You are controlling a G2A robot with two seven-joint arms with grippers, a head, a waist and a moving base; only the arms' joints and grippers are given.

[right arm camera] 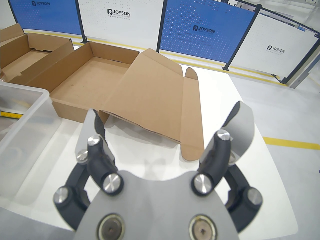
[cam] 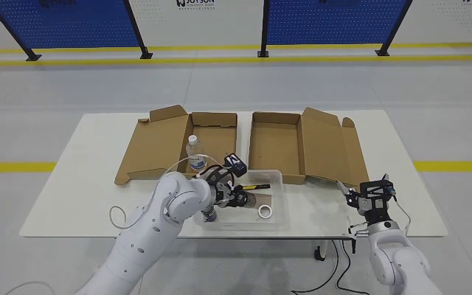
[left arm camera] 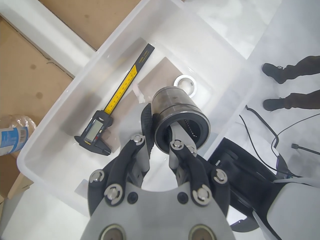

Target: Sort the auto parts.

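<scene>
Bearing (left arm camera: 175,101) in narrowly parted left hand (left arm camera: 161,123), one finger inside bore

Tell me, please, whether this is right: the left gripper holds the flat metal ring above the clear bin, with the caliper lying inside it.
Not quite: the left wrist view shows the left gripper holding the cylindrical bearing above the clear bin; the flat metal ring lies on its floor. The caliper is indeed inside.

Glossy white arms (cam: 173,210); left claw (left arm camera: 160,123) and right claw (right arm camera: 166,112) have grey plates (left arm camera: 160,216), black linkages (left arm camera: 117,163), silver screws (left arm camera: 113,193).
</scene>
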